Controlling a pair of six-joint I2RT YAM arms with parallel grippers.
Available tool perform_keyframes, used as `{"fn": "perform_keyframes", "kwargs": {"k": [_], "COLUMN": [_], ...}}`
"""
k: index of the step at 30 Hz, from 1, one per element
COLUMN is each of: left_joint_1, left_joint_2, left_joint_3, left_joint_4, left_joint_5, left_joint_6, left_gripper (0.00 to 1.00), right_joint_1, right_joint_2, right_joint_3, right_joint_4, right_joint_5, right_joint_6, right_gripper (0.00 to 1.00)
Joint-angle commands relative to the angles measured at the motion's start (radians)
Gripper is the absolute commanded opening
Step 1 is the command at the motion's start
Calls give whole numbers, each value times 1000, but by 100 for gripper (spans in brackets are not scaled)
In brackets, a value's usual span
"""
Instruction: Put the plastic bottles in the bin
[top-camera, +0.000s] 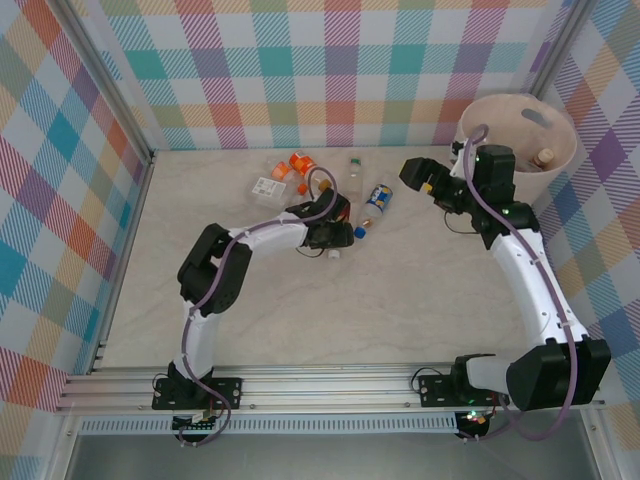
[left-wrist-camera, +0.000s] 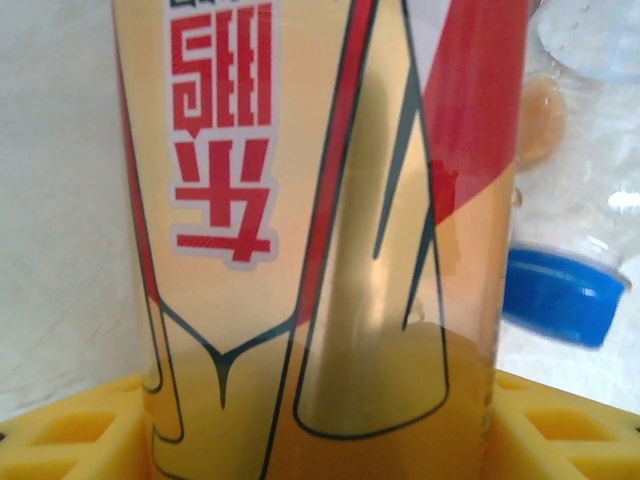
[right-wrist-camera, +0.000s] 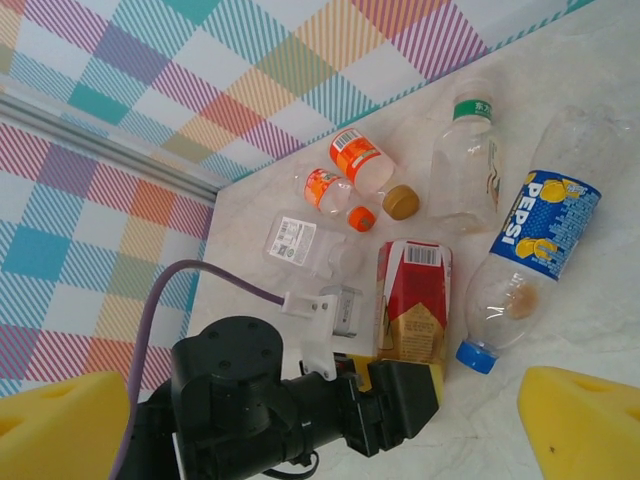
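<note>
**Q:** What is seen nearest, and what is cut off there?

**A:** In the left wrist view, a red and gold bottle (left-wrist-camera: 330, 250) is seen so close that its cap and base are cut off. Yellow pads (left-wrist-camera: 60, 435) of the left gripper (top-camera: 338, 220) are seen on either side of it. The jaws are set around the bottle. Whether it is actually pinched cannot be told. A blue cap (left-wrist-camera: 560, 295) is seen just beside it, its bottle blurred.

**Q:** Is that cap explained in another view?

**A:** In the right wrist view, the cap is seen to belong to a Pepsi bottle (right-wrist-camera: 525, 260) lying on the table (right-wrist-camera: 600, 330) just beside the red and gold one. The near end of the red and gold bottle is hidden there by the left gripper's black body. The right gripper (top-camera: 425, 180) is seen with its fingers (right-wrist-camera: 585, 425) spread wide and nothing between them.

**Q:** And farther off?

**A:** Beyond these, a green-capped bottle (right-wrist-camera: 465, 160), two orange-labelled bottles (right-wrist-camera: 352, 158) and a white-labelled bottle (right-wrist-camera: 300, 240) are seen lying near the checked wall (right-wrist-camera: 250, 70). In the top view, the bin (top-camera: 500, 103) is seen at the far right corner, partly hidden by the right arm. A brown-capped bottle (top-camera: 543, 157) is seen inside it.
</note>
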Motion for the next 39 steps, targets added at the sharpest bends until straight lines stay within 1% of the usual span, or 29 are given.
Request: {"fn": "perform_keyframes", "kwargs": {"k": [1,6,12,13,17,22,28,32,35,39], "left_joint_1": [5,-1,-22,-28,-50,-103,-162,-189,-209,-230], "left_joint_2": [-106,-179,-259,-278,-364,-452,-490,-498,-492,-480], "left_joint_3": [-34,-92,-136,-152,-232,-285,-286,-275,-254,-239], "left_joint_4": [38,63,74,121,216,266,280,291,278,268], "left_joint_5": [-33,-28,-9,-4,22,11,3,-10,-34,-65], "left_joint_6": [45,66,112,123,163,210,261,286,299,309], "left_gripper": [52,50,49,49,49,50,50,50,50,50], "right_joint_1": [15,33,63,70,92,127,166,182,186,194], "right_joint_2": [13,35,60,65,88,121,154,161,167,179], "right_joint_3": [2,-4,-6,-5,12,52,58,55,42,45], "right_joint_4": [-13,-11,11,14,14,-20,-6,11,50,46], "right_joint_5": [-13,-10,-34,-37,-70,-109,-144,-72,-77,-36], "right_joint_6": [-14,-7,-3,-3,-8,-55,-79,-57,-18,5], "right_gripper": [100,100,100,100,100,100,100,100,100,100]}}
